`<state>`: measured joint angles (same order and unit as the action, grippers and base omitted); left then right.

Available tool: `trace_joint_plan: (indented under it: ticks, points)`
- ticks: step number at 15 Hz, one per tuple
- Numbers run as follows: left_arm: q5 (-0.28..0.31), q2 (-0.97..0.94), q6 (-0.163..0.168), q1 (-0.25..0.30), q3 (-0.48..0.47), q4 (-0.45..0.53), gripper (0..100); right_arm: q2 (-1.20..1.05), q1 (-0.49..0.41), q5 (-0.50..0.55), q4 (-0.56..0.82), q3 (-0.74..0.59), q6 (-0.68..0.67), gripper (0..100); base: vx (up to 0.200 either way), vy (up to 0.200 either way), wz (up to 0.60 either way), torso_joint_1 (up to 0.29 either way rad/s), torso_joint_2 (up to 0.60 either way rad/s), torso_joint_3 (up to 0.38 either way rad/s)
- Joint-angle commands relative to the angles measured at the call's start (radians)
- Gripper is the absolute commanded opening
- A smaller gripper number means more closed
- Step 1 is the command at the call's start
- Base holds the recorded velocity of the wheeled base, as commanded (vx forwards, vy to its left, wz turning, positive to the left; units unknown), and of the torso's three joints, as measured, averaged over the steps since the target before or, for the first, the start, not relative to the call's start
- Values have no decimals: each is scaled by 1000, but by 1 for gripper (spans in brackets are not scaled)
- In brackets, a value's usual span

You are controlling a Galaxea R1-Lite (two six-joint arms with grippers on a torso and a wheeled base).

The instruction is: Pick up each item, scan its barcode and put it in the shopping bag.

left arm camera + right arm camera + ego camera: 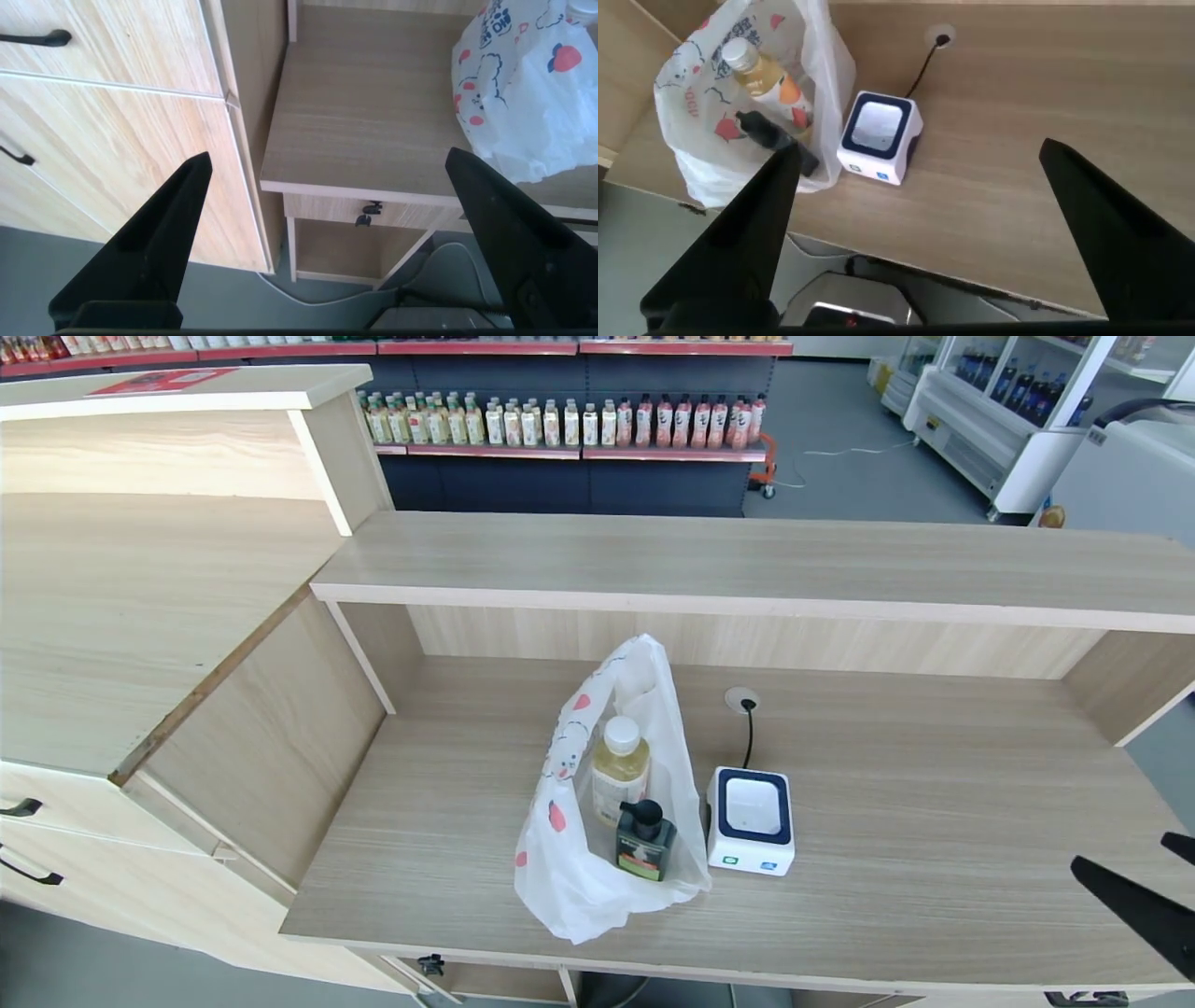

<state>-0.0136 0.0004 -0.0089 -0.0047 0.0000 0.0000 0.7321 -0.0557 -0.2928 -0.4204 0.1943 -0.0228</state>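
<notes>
Head view first: I've got the shopping bag [569,859] standing open on the table [934,821], pressed right up against the scanner [751,819] on its left side. Inside the bag a drink bottle [620,765] with a white cap stands upright, and a dark pump bottle [644,840] sits just in front of it, on the side nearer me. The scanner's cable [748,733] runs from behind it to a hole in the table. My right gripper [1120,851] is well off to the scanner's right, over the table's near edge, its fingers spread and holding nothing.

Left wrist view: the left gripper [327,159] hangs off the table's near corner, on the far side of the bag from the scanner, beside the cabinet drawers [103,121]. Its fingers [149,252] are wide apart and empty.

Right wrist view: the right gripper's fingers are wide open with bare table between them. The scanner is beyond them, the bag touching it, and both bottles are in the bag.
</notes>
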Motion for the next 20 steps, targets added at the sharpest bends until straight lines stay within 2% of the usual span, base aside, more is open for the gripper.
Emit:
trace_joint_plan:
  ticks: [1,4,5,6,8,16,17,20]
  points:
    - [0,0,0,0,0,0,100,-623,-24,165,353,-194,43,100,0,0,0,0,0,0]
    - [0,0,0,0,0,0,100,-655,14,215,350,-194,12,100,0,0,0,0,0,0]
    - [0,0,0,0,0,0,100,-665,22,308,373,-194,12,100,0,0,0,0,0,0]
    - [0,0,0,0,0,0,100,-692,39,357,404,-194,10,100,0,0,0,0,0,0]
    - [0,0,-2,0,0,0,100,-717,45,327,413,-194,37,100,0,0,0,0,0,0]
    - [0,0,0,0,0,0,100,-732,50,323,414,-194,34,100,0,0,0,0,0,0]
    - [0,0,0,0,0,0,100,-732,50,323,414,-194,34,0,0,0,0,0,0,0]
    - [1,0,-2,0,0,0,100,-732,48,323,414,-194,35,0,0,0,0,0,0,0]
